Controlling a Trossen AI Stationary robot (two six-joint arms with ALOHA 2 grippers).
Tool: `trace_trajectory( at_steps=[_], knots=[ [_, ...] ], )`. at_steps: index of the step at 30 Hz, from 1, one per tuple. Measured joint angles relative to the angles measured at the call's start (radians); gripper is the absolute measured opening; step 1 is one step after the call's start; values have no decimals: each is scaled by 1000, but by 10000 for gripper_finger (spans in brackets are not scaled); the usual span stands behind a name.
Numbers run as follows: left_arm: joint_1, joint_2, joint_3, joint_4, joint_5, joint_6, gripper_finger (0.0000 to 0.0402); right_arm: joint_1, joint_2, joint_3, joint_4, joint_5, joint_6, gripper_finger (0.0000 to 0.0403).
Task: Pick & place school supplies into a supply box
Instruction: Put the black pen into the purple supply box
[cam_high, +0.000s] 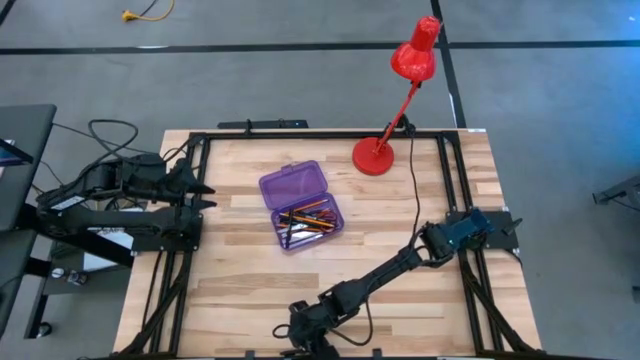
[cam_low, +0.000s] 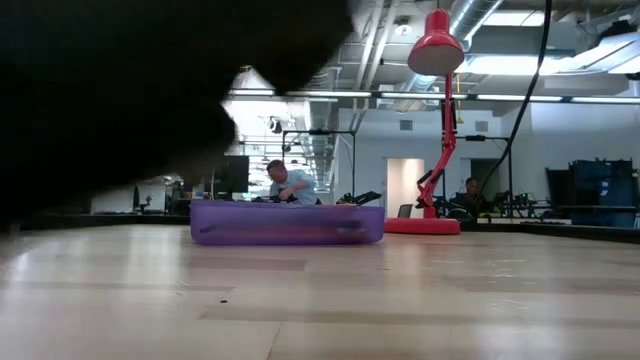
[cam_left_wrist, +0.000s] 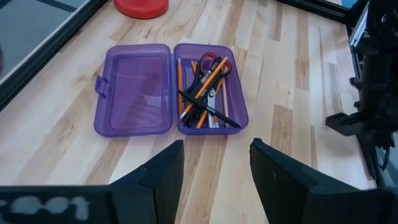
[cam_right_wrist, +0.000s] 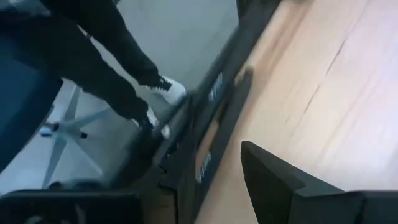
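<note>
right gripper (cam_high: 300, 335) parked at the table's (cam_high: 250, 300) near edge, fingers apart, holding nothing. mid-table, open purple supply box (cam_high: 302, 205), lid laid flat, tray holding orange pencils (cam_left_wrist: 186, 81), black pens (cam_left_wrist: 208, 109), red-handled scissors (cam_left_wrist: 213, 62). left gripper (cam_high: 208, 195) beside it, spread, empty. farther back, red lamp (cam_high: 400, 90).

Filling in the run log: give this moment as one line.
supply box: lid open | pencils, pens, scissors: inside | left gripper: open, empty, back from box | right gripper: near table's front edge, empty
</note>
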Motion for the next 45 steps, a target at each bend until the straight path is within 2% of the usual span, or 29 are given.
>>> trace_trajectory(
  at_steps=[8,20,45],
  knots=[
    [0,0,0,0,3,-5,168,9,-3,10,4,24,-34,122],
    [0,0,0,1,4,-8,168,27,-3,10,-65,127,-75,122],
    [0,0,0,1,3,-6,168,30,-3,10,-48,75,-146,122]
  ],
)
